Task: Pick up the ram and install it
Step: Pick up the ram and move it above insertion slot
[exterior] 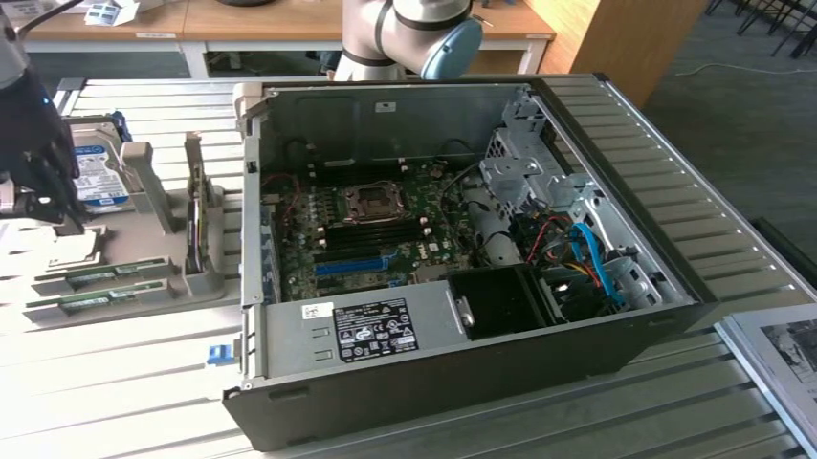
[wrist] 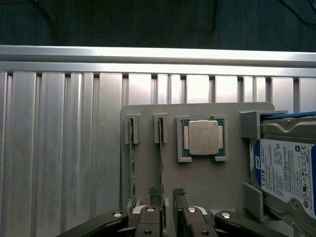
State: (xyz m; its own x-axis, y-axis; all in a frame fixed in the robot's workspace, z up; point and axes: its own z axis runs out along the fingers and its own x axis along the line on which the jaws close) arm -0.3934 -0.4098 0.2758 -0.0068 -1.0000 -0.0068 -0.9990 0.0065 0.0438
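My pincer is wide open, holding nothing. It's poised over the ram, which stands on edge in the grey holder beside the CPU.

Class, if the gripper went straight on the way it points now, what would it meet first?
Most likely the ram nearer the CPU, standing on edge in the grey holder: the open fingers of the gripper straddle its line. Depth is unclear.
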